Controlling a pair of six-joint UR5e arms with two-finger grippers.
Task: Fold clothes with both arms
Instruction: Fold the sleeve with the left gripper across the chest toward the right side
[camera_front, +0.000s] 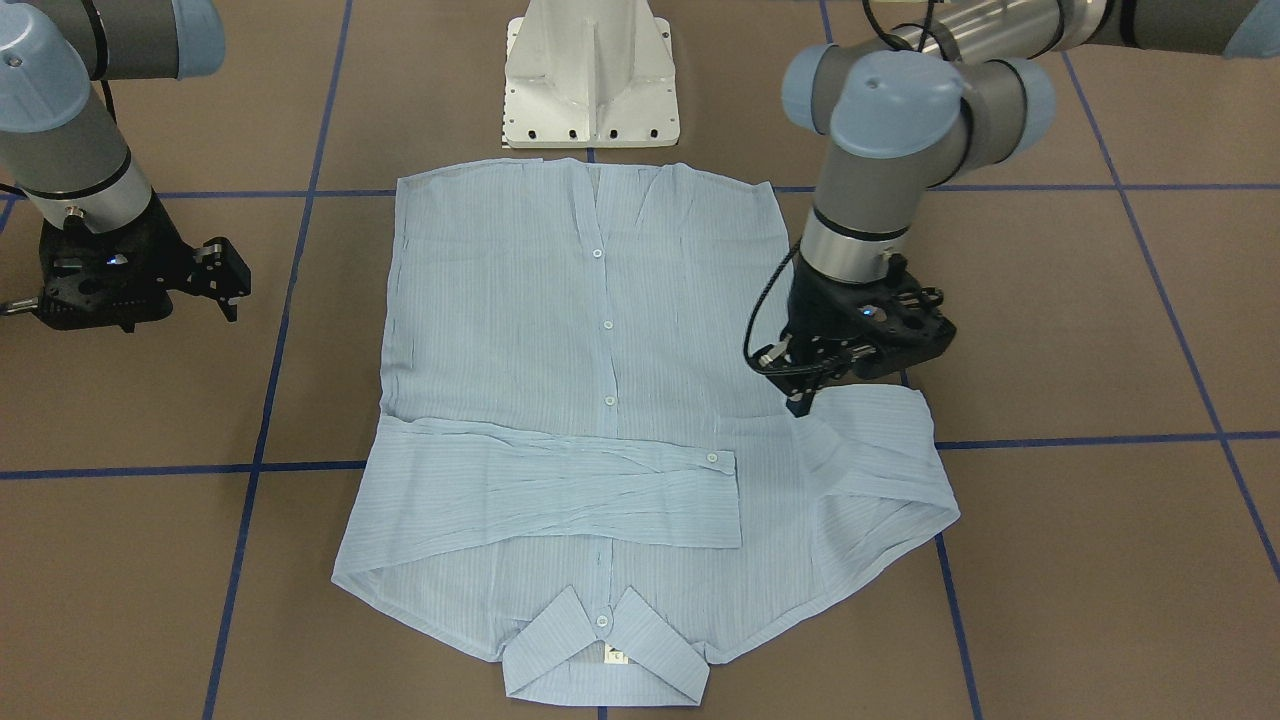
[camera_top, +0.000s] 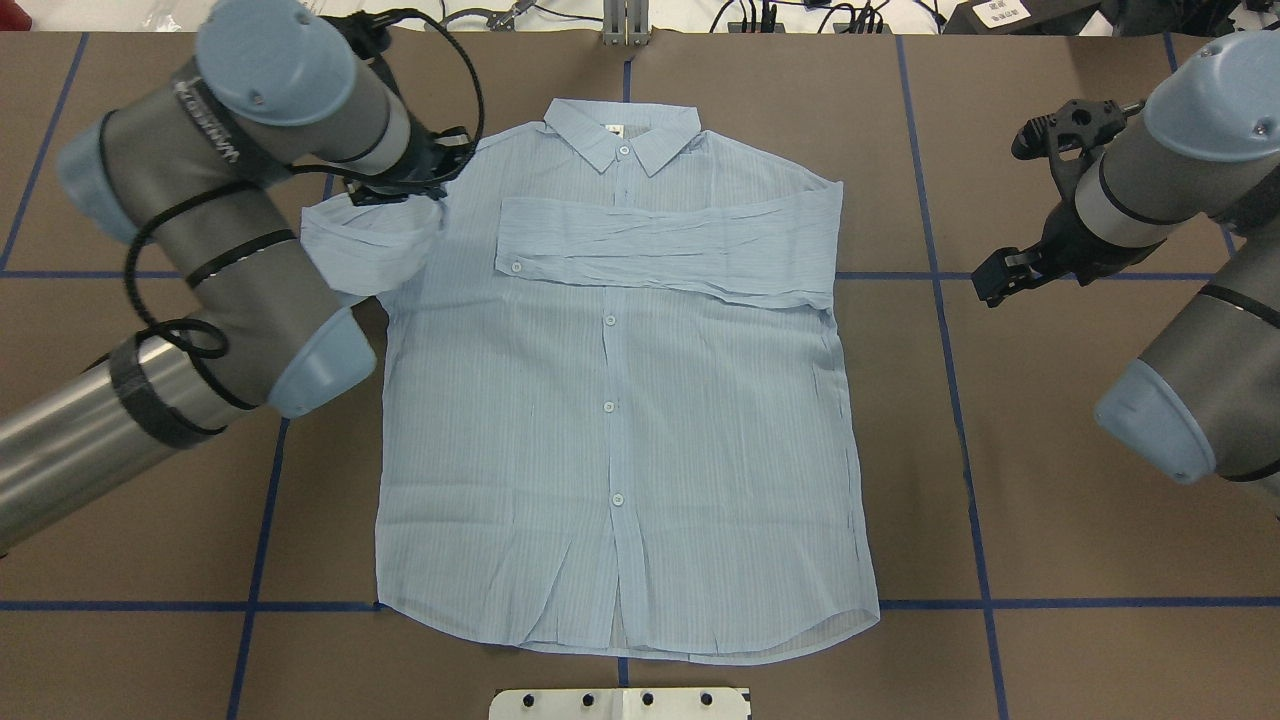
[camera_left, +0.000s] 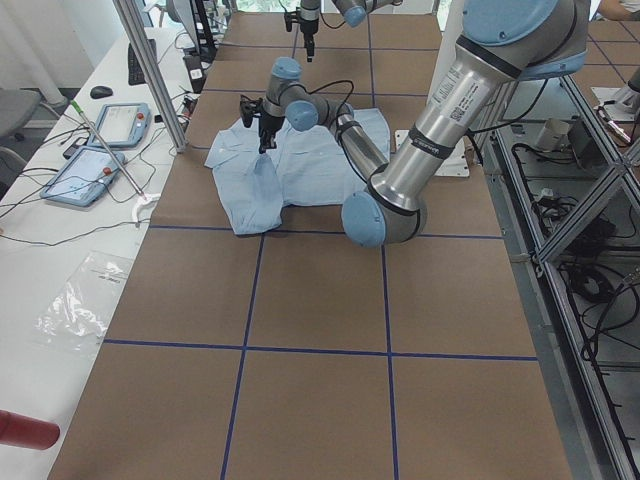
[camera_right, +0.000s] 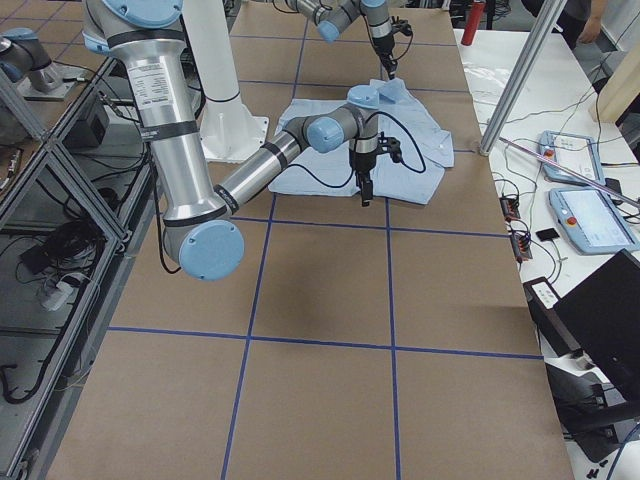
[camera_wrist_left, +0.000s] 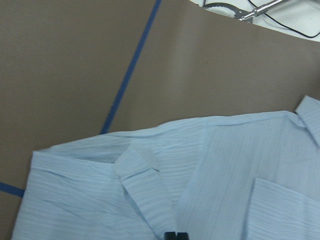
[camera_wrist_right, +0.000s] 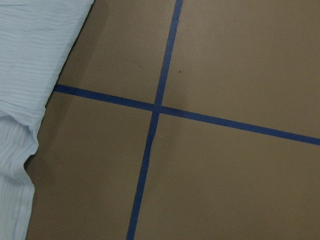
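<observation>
The light blue striped shirt (camera_front: 560, 330) lies flat and buttoned on the brown table, collar (camera_top: 622, 135) at the far side from the robot. One sleeve (camera_top: 670, 245) lies folded across the chest. My left gripper (camera_front: 805, 398) is shut on the other sleeve (camera_front: 880, 450) near its cuff and holds it lifted over the shirt's shoulder. The left wrist view shows its fingertips (camera_wrist_left: 171, 235) pinching a cuff strip (camera_wrist_left: 147, 190). My right gripper (camera_front: 225, 278) is open and empty, above bare table beside the shirt. The shirt's edge (camera_wrist_right: 30, 45) shows in the right wrist view.
The white pedestal base (camera_front: 590, 80) stands just behind the shirt's hem. Blue tape lines (camera_wrist_right: 155, 107) cross the table. A side bench with tablets (camera_left: 100, 125) and cables runs along the far edge.
</observation>
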